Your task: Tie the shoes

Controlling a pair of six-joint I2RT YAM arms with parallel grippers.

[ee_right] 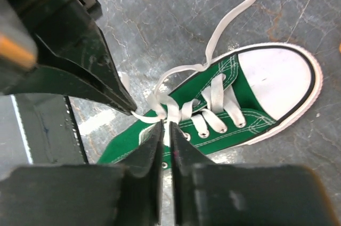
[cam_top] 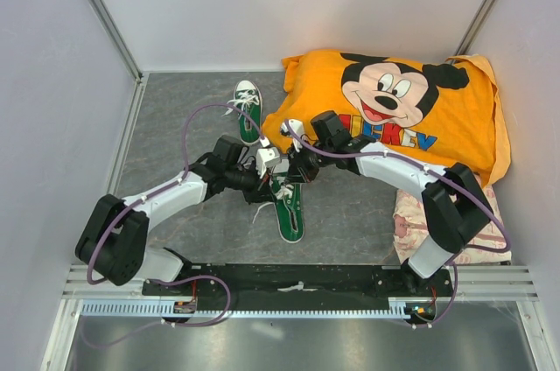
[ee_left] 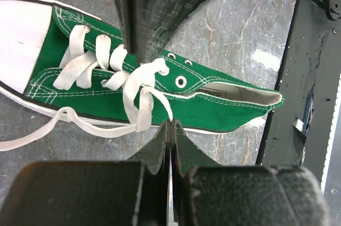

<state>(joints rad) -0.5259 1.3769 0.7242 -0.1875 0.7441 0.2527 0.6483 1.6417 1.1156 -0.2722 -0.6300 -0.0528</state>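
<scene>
Quick rundown of the scene. The near shoe [cam_top: 290,213] is being kept in the middle of the grey marbled table [cam_top: 175,126], heel toward the near edge and white toe cap pointing far. The far shoe [cam_top: 248,108] is being left well apart from it, further back and a bit to the left, just beside the orange Mickey pillow [cam_top: 394,100].

Both arms are being held right over the near shoe's lacing, tips almost meeting. The left gripper [ee_left: 170,127] is being brought in from the left with its fingers [ee_left: 157,146] pressed flat together, and a strand of the white lace [ee_left: 139,95] is being pinched right at their tips. The right gripper [ee_right: 168,127] is being brought in from the right. Its fingers [ee_right: 152,146] are being held nearly together with only a thin slit showing, and a bit of lace looks like it's being nipped between them, though that part is tight to read.

The lace is being kept loose across the upper eyelets, not knotted. One free end [cam_top: 259,211] is being left trailing on the table just left of the shoe.

A pale pinkish bundle of fabric [cam_top: 411,222] is being partly covered by the right arm at the near right.
</scene>
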